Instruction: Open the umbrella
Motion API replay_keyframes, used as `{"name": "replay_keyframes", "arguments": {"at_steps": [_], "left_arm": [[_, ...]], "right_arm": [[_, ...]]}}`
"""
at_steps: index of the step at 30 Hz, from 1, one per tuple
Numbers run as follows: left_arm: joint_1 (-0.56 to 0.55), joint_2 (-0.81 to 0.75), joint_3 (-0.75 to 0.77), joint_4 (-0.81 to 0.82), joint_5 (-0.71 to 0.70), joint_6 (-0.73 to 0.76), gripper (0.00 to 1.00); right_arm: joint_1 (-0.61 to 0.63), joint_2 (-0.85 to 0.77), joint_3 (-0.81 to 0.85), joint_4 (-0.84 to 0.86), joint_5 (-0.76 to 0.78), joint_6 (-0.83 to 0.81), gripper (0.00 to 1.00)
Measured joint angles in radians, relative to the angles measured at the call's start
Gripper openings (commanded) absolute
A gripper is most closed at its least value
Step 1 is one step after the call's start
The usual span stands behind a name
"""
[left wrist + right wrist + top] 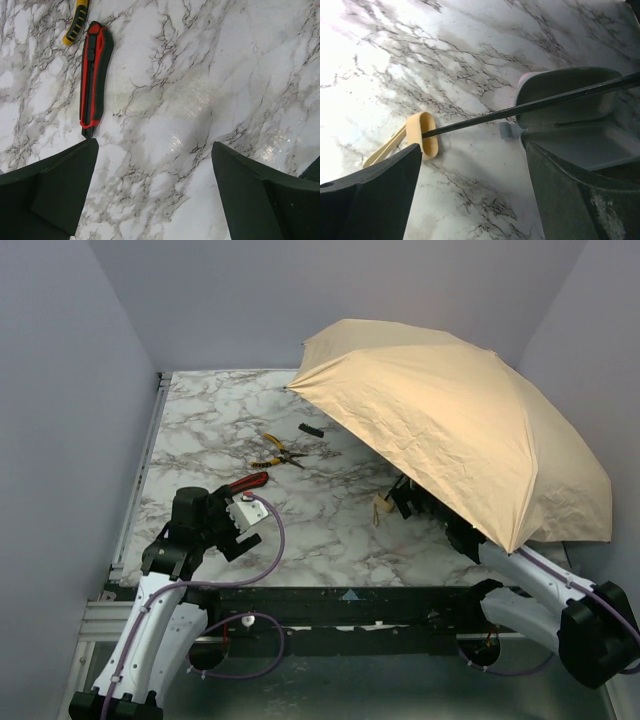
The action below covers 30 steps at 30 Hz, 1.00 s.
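The umbrella (460, 430) stood open, its peach canopy filling the upper right of the overhead frame and reaching past the table's (330, 540) right edge. Its black shaft (520, 107) ran down to the beige handle (422, 135), low near the marble at frame centre. The right gripper (472, 150) was spread wide; the shaft passed beyond its fingertips, gripped by neither. An open grey case (570, 100) lay just beside its right finger. The left gripper (155, 144) hung fully spread over bare marble at lower left, holding nothing, with a red-handled knife (95, 75) near its left finger. Open marble separated the arms.
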Motion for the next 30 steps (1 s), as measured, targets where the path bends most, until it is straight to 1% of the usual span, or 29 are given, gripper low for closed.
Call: {"name": "replay_keyframes", "arguments": {"at_steps": [4,8,11,14,18,20,23,26,30], "left_arm": [[0.000,-0.006,0.000,-0.003,0.000,-0.001,0.99],[0.000,0.040,0.011,-0.008,-0.032,-0.036,0.98],[0.000,0.090,0.026,0.011,-0.100,-0.089,0.98],[0.000,0.092,0.019,0.064,-0.211,-0.151,0.98],[0.000,-0.002,-0.056,0.209,-0.378,-0.184,0.99],[0.000,-0.064,-0.118,0.273,-0.448,-0.174,0.98],[0.000,-0.148,-0.207,0.344,-0.532,-0.139,0.98],[0.000,-0.229,-0.285,0.386,-0.587,-0.093,0.98],[0.000,-0.320,-0.337,0.423,-0.628,-0.035,0.99]], "right_arm": [[0.002,-0.079,-0.004,-0.074,-0.050,-0.090,0.94],[0.002,-0.197,-0.043,-0.175,-0.073,-0.245,0.97],[0.002,-0.308,-0.092,-0.264,-0.074,-0.366,0.98],[0.002,-0.429,-0.135,-0.354,-0.073,-0.475,1.00],[0.002,-0.628,-0.203,-0.444,-0.054,-0.600,1.00],[0.002,-0.729,-0.221,-0.484,-0.041,-0.647,1.00],[0.002,-0.839,-0.226,-0.521,-0.013,-0.689,1.00],[0.002,-0.911,-0.227,-0.536,0.022,-0.710,1.00],[0.002,-0.936,-0.227,-0.537,0.064,-0.710,1.00]]}}
